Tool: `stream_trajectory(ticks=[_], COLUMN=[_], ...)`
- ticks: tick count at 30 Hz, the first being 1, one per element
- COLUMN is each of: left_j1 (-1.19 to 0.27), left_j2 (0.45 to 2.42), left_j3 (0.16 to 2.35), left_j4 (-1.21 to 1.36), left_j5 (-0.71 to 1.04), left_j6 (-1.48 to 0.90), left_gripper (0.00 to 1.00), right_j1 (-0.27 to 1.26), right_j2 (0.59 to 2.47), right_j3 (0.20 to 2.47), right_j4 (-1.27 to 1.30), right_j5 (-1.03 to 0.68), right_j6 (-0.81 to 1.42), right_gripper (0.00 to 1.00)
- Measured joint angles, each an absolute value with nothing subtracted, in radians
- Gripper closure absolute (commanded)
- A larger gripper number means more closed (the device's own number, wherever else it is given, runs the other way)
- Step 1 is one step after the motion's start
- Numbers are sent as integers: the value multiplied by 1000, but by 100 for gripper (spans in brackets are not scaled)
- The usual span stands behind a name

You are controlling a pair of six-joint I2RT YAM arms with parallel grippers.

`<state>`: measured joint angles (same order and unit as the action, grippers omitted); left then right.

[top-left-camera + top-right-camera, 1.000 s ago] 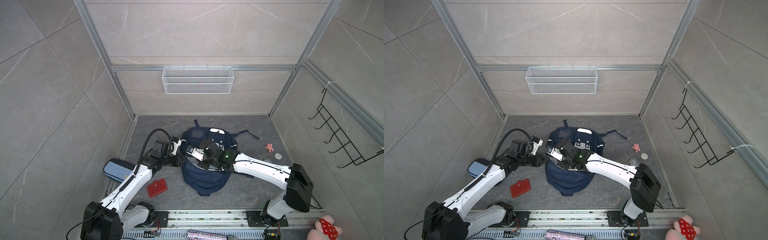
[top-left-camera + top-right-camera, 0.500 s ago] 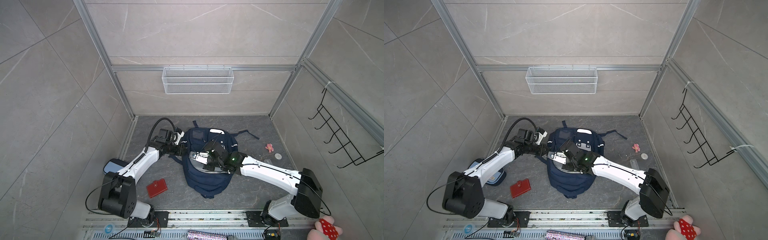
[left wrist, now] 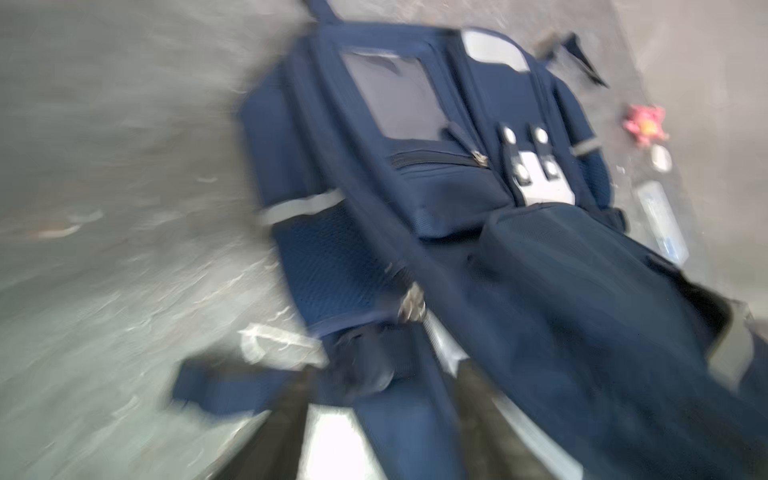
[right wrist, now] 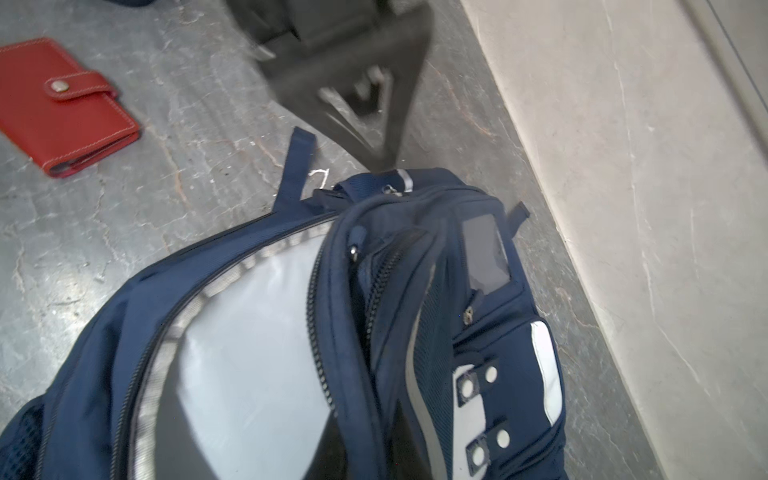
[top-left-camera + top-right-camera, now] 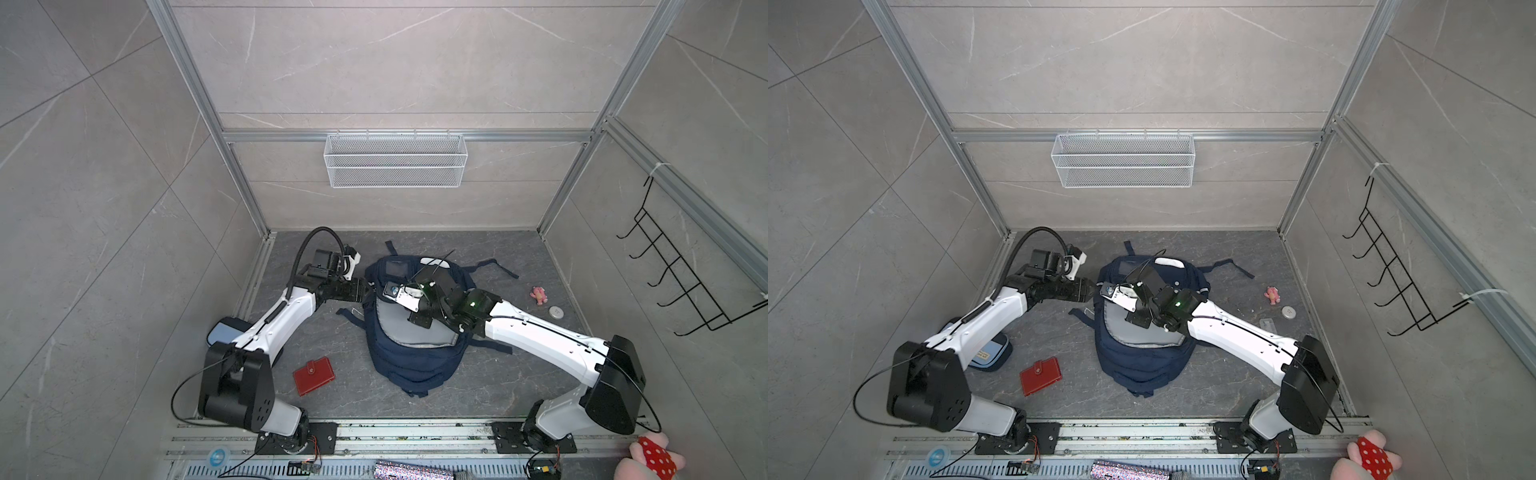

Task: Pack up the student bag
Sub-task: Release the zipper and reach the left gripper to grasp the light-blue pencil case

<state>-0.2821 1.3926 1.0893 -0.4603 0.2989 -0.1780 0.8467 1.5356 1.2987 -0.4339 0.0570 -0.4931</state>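
The student bag (image 5: 415, 357) (image 5: 1142, 361), a navy backpack, lies on the floor with its main zip open and pale lining showing. My left gripper (image 5: 366, 291) (image 5: 1092, 291) is at the bag's back left edge. In the blurred left wrist view its dark fingers (image 3: 286, 415) stand apart, open, with navy fabric (image 3: 415, 415) running between them. My right gripper (image 5: 390, 291) (image 5: 1106, 291) reaches over the bag from the right. In the right wrist view it (image 4: 361, 449) is shut on the zipped edge of the bag's front flap (image 4: 332, 332).
A red wallet (image 5: 313, 376) (image 4: 62, 108) lies left of the bag. A light-blue pencil case (image 5: 988, 355) sits under the left arm. A pink toy (image 5: 539, 295), a white disc (image 5: 555, 311) and a clear case (image 3: 660, 220) lie right. A wire basket (image 5: 395, 160) hangs on the back wall.
The left arm swung toward the back left, its gripper following the bag's left edge to the upper corner, and its jaws have opened. The right gripper keeps hold of the flap.
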Motion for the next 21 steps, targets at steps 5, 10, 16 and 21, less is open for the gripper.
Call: stream_trajectory(ticks=[5,10,16,21], left_j1=[-168,81,281,391], left_j2=[1180,1092,1146,1161], left_j3=[1089,1074,1048,958], left_j4=[-703,-933,-1013,-1021], left_j5=[210,147,85,24], left_j6=[-289,-350,-431,-542], left_gripper=[8,0,0,0], right_j1=[813,795,790,779], right_j2=[1566,1566,1566,1568], right_j3=[1349,1349,1350,1364], right_j4=[-456,-461,-461,-468], right_j5=[52,52,41,19], right_j6=[-463,-442,-411,-381], right_gripper=[100,100,100,100])
